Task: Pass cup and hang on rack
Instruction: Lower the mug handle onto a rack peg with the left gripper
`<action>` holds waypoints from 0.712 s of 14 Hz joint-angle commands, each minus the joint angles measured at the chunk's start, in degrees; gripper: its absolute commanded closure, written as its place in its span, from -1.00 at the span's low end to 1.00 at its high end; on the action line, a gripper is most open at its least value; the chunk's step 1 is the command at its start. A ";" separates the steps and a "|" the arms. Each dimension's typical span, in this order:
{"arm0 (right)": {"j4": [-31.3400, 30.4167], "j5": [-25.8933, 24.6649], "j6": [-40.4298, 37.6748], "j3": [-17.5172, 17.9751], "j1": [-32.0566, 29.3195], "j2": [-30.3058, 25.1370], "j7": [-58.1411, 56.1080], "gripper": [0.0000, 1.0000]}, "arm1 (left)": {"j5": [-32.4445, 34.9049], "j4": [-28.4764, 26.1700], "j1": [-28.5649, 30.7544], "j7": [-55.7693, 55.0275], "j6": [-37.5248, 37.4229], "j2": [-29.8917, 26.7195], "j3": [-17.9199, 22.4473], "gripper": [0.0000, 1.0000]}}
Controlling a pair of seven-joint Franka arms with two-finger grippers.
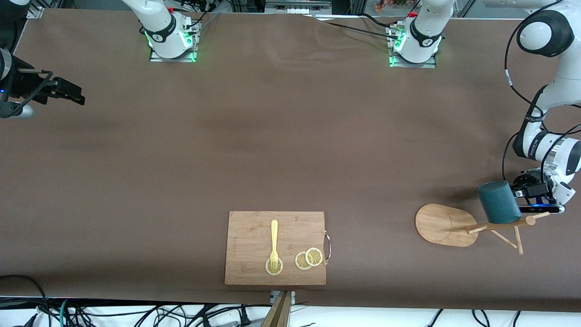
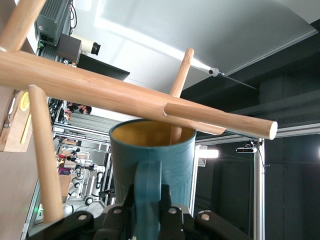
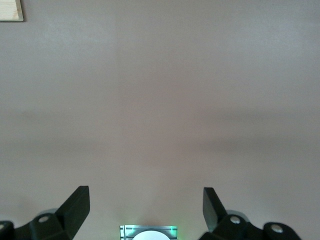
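In the front view, the left gripper point(image 1: 522, 194) hangs at the left arm's end of the table, clamped on the small dark teal ribbed cup point(image 1: 498, 202), which it holds in the air against the top of the light wooden rack point(image 1: 472, 225) with its oval base, central pole and thin pegs. The rack stands near the front camera's edge of the table. Toward the middle of the table, also near that camera, lies a rectangular wooden cutting board point(image 1: 254, 227) carrying a yellow fork point(image 1: 274, 243) and three lemon slices point(image 1: 308, 259). The right gripper point(image 1: 68, 93) waits over the brown tabletop point(image 1: 272, 145) at the right arm's end. In the left wrist view, the fingers point(image 2: 172, 220) pinch the cup's handle point(image 2: 148, 200), and a peg point(image 2: 179, 90) reaches into the cup's yellowish-tan mouth while the pole point(image 2: 100, 95) crosses just above its rim. In the right wrist view, the right gripper point(image 3: 146, 207) has its two black fingers point(image 3: 75, 205) spread wide apart over bare tabletop, holding nothing, with a corner of the cutting board point(image 3: 11, 10) at the frame's edge.
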 commanded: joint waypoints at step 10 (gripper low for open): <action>0.49 1.04 -1.28 0.10 -0.09 0.06 0.47 -1.00 | 1.54 3.08 -0.49 1.16 0.88 1.02 3.45 -1.00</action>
